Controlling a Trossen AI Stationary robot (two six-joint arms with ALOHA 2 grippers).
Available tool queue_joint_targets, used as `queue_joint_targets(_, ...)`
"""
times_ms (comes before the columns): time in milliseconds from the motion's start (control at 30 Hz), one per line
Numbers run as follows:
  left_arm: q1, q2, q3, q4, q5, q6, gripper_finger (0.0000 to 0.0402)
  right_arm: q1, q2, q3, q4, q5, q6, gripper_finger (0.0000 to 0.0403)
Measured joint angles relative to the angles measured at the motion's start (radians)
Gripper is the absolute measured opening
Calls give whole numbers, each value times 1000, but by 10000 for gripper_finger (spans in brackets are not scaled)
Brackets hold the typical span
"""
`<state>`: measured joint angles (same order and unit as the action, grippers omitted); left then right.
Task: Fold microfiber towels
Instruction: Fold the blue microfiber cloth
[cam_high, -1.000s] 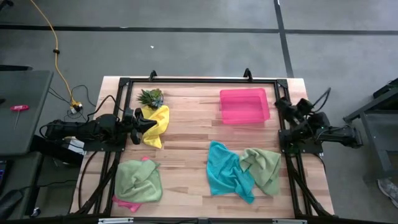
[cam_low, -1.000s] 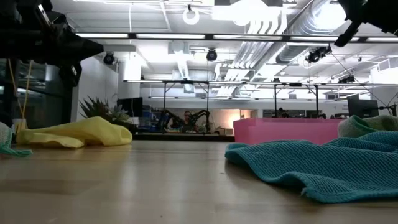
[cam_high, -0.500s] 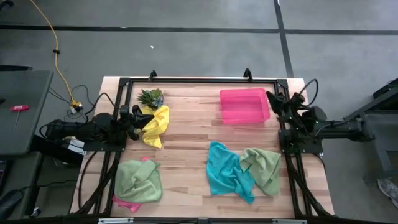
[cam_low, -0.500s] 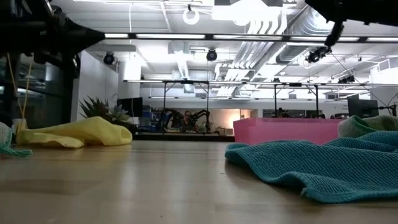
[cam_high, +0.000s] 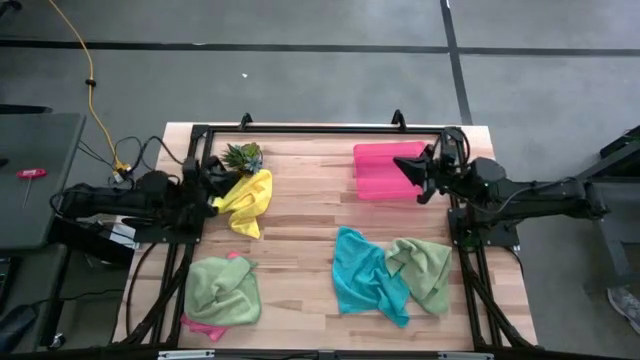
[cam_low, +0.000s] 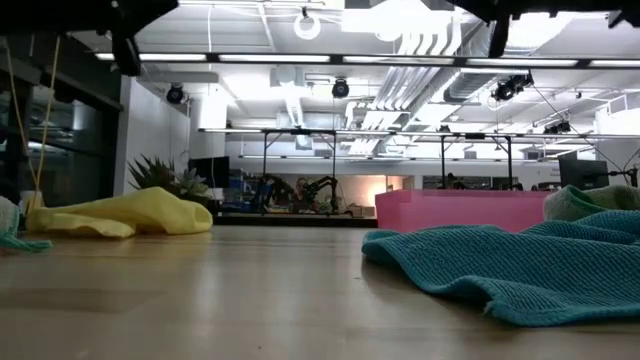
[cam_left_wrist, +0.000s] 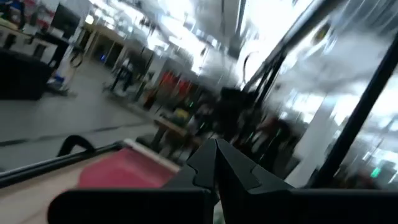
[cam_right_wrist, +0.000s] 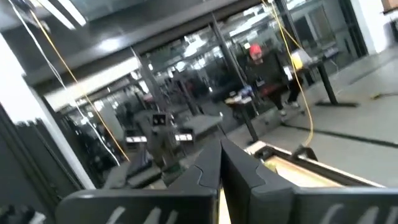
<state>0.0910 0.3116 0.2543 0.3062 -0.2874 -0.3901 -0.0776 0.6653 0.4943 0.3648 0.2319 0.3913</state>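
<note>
Right gripper (cam_high: 412, 171) swung in over rigid pink rectangular tray (cam_high: 385, 178), jaws pressed together, empty; left gripper (cam_high: 214, 188) drew back, jaws pressed together. Crumpled yellow microfiber towel (cam_high: 248, 198) left of tray: likely soft, light, limp; pinch corner.

Yellow towel (cam_low: 130, 214), teal towel (cam_low: 520, 265) and pink tray (cam_low: 460, 210) on table (cam_low: 250, 300).

Cloth, plastic and wood surfaces
Microfiber towels (cam_high: 371, 275) looking fuzzy, matt; tray (cam_high: 385, 172) showing glossy plastic; counter (cam_high: 300, 215) showing smooth wood.
</note>
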Motion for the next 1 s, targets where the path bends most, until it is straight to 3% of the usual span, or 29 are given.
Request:
queue_joint_targets(167, 0, 148, 149, -115, 0, 59, 1, -1, 121, 174, -333, -6, -36, 9)
queue_joint_targets(267, 0, 203, 199, -132, 0, 99, 4, -8, 222, 269, -522, -15, -47, 37)
queue_joint_targets(400, 0, 247, 219, -131, 0, 114, 10, -32, 378, 340, -660, -176, -16, 100)
queue_joint_targets(500, 0, 266, 219, -134, 0, 108, 15, -33, 499, 350, -659, -330, -32, 144)
queue_joint_targets(600, 0, 281, 220, -136, -1, 106, 18, -33, 618, 350, -647, -408, -61, 171)
queue_joint_targets(1000, 0, 294, 220, -138, 10, 106, 19, -19, 980, 350, -529, -449, -131, 181)
